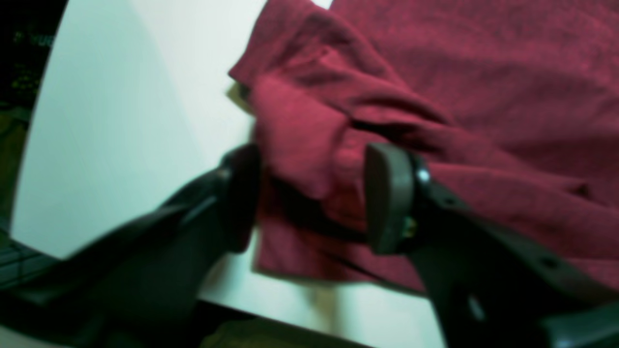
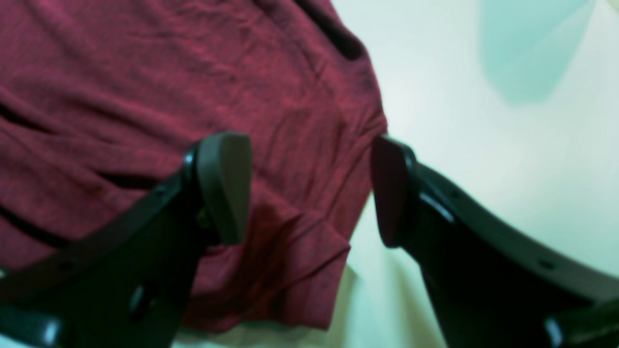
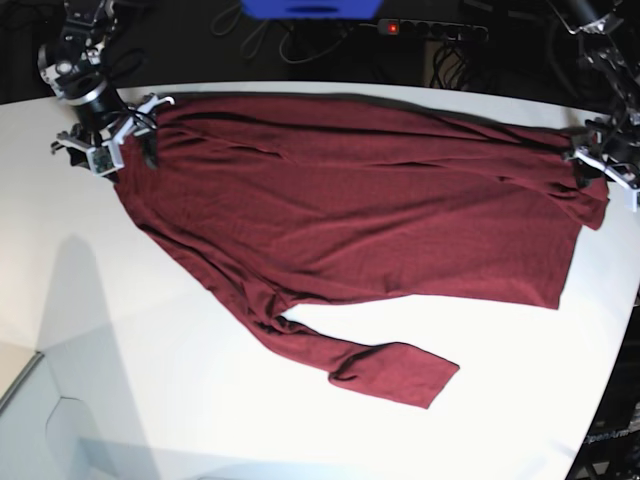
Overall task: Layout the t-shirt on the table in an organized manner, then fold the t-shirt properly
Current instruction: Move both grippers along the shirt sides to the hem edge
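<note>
The dark maroon t-shirt [image 3: 350,200] lies spread and wrinkled across the white table [image 3: 150,350], with one long part [image 3: 380,365] trailing toward the front. My left gripper [image 3: 600,165] hovers at the shirt's right end. In the left wrist view this gripper [image 1: 312,198] stands open, and a bunched fold of the t-shirt [image 1: 300,140] sits loose between its fingers. My right gripper [image 3: 105,140] is at the shirt's far left corner. Seen from the right wrist, this gripper [image 2: 309,191] is open, straddling the edge of the t-shirt [image 2: 271,121] without pinching it.
A power strip [image 3: 430,28] and a blue object [image 3: 310,8] lie beyond the table's back edge. The table's curved edge [image 3: 610,400] runs close to the shirt's right end. Bare tabletop [image 3: 200,420] stretches in front of the shirt.
</note>
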You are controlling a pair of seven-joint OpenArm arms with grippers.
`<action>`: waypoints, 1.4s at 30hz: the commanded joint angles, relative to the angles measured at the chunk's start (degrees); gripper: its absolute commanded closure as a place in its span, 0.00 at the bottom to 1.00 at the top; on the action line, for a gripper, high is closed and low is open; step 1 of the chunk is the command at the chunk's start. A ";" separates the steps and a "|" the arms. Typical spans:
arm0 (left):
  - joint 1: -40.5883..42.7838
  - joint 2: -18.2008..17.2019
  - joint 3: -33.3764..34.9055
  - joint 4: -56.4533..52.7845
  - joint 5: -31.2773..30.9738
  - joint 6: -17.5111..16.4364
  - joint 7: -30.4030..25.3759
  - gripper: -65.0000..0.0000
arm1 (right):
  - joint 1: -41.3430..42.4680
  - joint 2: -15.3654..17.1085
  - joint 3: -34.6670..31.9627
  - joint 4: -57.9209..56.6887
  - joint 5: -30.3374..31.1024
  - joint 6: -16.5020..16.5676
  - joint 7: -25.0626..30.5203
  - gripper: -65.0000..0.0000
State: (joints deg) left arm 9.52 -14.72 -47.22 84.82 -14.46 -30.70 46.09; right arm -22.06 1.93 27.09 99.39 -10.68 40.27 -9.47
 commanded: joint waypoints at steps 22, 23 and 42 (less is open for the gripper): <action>-11.94 0.43 -3.37 7.27 0.00 0.15 -1.91 0.42 | 16.22 -0.84 -9.82 -4.58 0.70 -0.27 1.08 0.40; -13.96 0.08 -3.37 4.81 0.00 0.15 -1.91 0.42 | 17.80 -0.84 -9.90 -6.25 0.61 -0.27 1.08 0.40; -35.58 -9.76 12.89 -44.16 0.00 0.94 -24.68 0.42 | 43.73 1.98 -9.99 -42.03 0.52 -0.27 1.17 0.40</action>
State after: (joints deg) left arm -24.93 -22.55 -33.95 39.62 -13.80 -29.87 22.61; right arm 20.32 3.53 17.10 56.21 -11.16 39.83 -9.89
